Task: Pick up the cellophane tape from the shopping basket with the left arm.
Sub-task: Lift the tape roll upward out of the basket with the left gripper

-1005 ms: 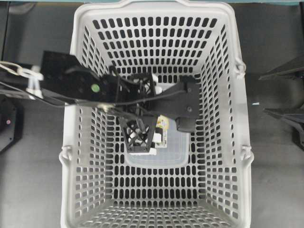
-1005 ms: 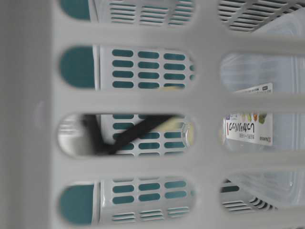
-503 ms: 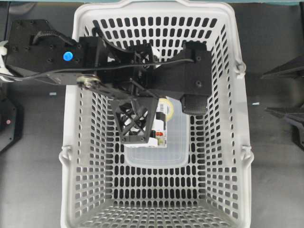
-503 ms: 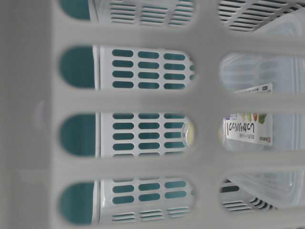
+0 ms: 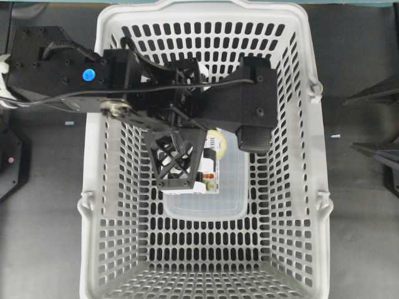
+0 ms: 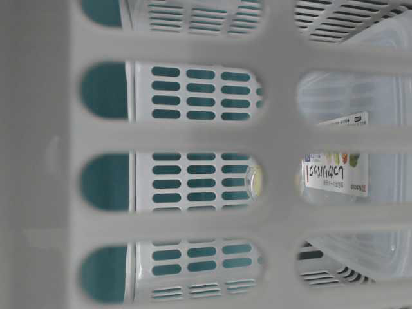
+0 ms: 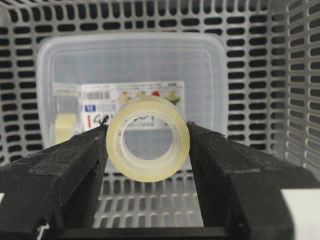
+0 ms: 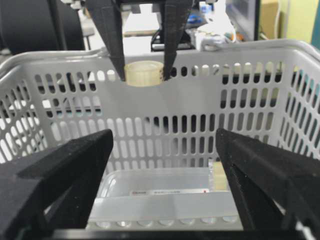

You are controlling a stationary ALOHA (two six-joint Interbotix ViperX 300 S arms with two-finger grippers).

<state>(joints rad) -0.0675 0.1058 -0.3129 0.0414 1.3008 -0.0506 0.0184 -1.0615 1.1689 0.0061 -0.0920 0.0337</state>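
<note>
A large light-grey shopping basket [image 5: 206, 37] with slotted walls and floor fills the middle of the overhead view, sitting on a dark table [image 5: 43, 249]. The left arm [image 5: 68, 75], black with flat plates and a small blue dot, reaches in from the left across the basket's upper half. Its left gripper [image 7: 148, 145] is closed on the cellophane tape [image 7: 148, 138], a small pale yellowish ring pinched by its outer rim between the two black fingers [image 7: 75, 160], with the hole facing the wrist camera. Seen from the right wrist camera, the tape [image 8: 143, 73] hangs in the air at about the height of the basket's far rim, well above the floor. Below it, lying flat on the basket floor, is a clear rectangular plastic container [image 5: 234, 193] with a colourful paper label. The right gripper [image 8: 165, 200] sits outside the basket, its two black fingers spread wide apart with nothing between them.
</note>
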